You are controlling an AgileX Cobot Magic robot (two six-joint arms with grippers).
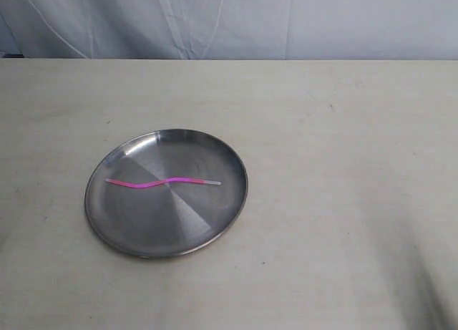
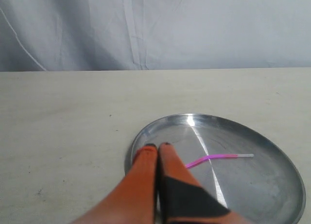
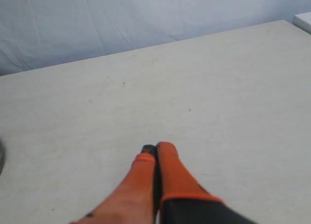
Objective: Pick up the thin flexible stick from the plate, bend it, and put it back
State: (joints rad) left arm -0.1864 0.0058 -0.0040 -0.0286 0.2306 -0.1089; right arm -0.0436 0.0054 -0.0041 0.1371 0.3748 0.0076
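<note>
A thin pink stick [image 1: 162,182] with a whitish tip lies wavy across the middle of the round steel plate [image 1: 114,222], left of the table's centre. Neither gripper shows in the exterior view. In the left wrist view my left gripper [image 2: 158,146] is shut and empty, its orange fingers over the plate's [image 2: 272,185] near rim, apart from the stick [image 2: 214,158], part of which hides behind a finger. My right gripper [image 3: 156,148] is shut with nothing in it, above bare table away from the plate.
A pale beige table [image 1: 343,165] carries the plate. A grey-white cloth backdrop [image 1: 229,22] hangs behind its far edge. A white object's corner [image 3: 304,21] shows at the table's far edge in the right wrist view.
</note>
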